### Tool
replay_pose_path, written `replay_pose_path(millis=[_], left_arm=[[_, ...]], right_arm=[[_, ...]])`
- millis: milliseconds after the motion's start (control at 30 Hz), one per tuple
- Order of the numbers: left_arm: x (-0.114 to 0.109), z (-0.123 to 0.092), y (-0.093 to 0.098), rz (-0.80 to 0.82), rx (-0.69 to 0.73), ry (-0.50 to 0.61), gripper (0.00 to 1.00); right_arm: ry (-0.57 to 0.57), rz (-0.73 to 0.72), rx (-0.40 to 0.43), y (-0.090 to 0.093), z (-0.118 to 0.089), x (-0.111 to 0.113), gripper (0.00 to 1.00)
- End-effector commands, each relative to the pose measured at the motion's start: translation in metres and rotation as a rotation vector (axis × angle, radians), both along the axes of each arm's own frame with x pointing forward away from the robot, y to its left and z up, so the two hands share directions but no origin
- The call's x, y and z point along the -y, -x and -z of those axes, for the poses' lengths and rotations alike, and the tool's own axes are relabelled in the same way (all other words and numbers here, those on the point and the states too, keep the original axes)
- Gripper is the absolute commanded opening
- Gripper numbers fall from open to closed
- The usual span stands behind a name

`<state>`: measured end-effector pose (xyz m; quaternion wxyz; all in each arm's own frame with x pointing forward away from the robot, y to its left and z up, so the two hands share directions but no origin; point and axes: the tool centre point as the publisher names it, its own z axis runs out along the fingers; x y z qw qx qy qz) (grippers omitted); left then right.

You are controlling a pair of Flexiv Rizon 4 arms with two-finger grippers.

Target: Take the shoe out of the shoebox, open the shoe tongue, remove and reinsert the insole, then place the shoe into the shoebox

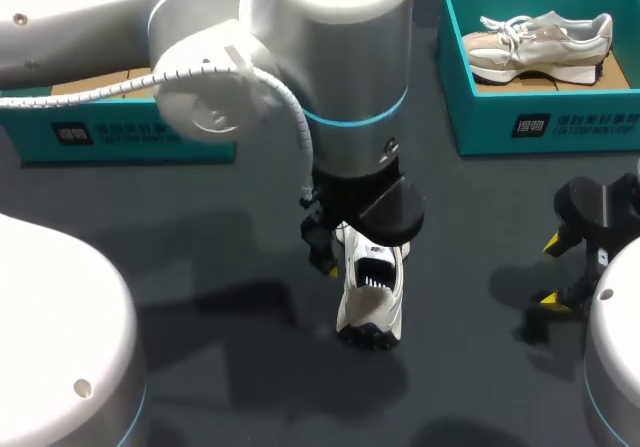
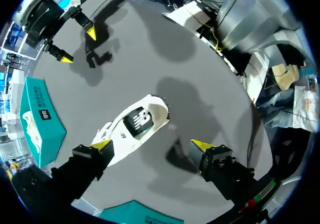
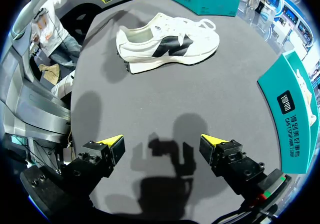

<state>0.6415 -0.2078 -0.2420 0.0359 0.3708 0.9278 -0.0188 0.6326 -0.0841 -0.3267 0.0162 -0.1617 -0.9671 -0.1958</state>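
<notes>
Our left gripper (image 2: 152, 145) hangs wide open, holding nothing, directly above the white shoe (image 2: 135, 126). One yellow finger is beside the shoe's far end and the other is over bare table (image 1: 230, 387). Neither finger touches the shoe.

The shoe stands on its sole near the middle of the table, out of any box, so we judge the first step done. It looks laced and closed, so opening the tongue, taking out and refitting the insole, and boxing the shoe all seem left to do.

A teal shoebox (image 1: 130, 132) sits at the far left, mostly hidden by our arm. A second teal shoebox (image 1: 560, 117) at the far right holds a beige shoe (image 1: 540, 42).

Our left arm comes in from the far left and reaches past the middle, its wrist pointing straight down. Our right gripper (image 3: 162, 143) hovers low at the near right, also wide open and empty, facing the shoe and well apart from it.
</notes>
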Motion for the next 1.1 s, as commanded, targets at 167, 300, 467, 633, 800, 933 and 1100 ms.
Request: replay_pose_path(millis=[167, 300, 467, 633, 800, 933, 1100], left_arm=[[0.001, 0.015, 0.019, -0.282, -0.091, 0.073, 1.0], [0.005, 0.028, 0.025, -0.361, -0.136, 0.107, 1.0], [0.014, 0.044, 0.031, -0.415, -0.132, 0.117, 1.0], [0.024, 0.06, 0.033, -0.449, -0.133, 0.111, 1.0], [0.026, 0.071, 0.036, -0.48, -0.122, 0.097, 1.0], [0.029, 0.081, 0.036, -0.504, -0.117, 0.092, 1.0], [0.032, 0.095, 0.036, -0.544, -0.107, 0.072, 1.0]], right_arm=[[0.001, 0.001, 0.002, 0.002, -0.001, 0.0, 1.0], [0.001, 0.001, 0.002, 0.002, -0.001, 0.0, 1.0], [0.001, 0.001, 0.002, 0.002, -0.001, 0.0, 1.0], [0.001, 0.001, 0.002, 0.002, -0.001, 0.0, 1.0], [0.001, 0.001, 0.002, 0.002, -0.001, 0.0, 1.0], [0.001, 0.001, 0.002, 0.002, -0.001, 0.0, 1.0], [0.001, 0.001, 0.002, 0.002, -0.001, 0.0, 1.0]])
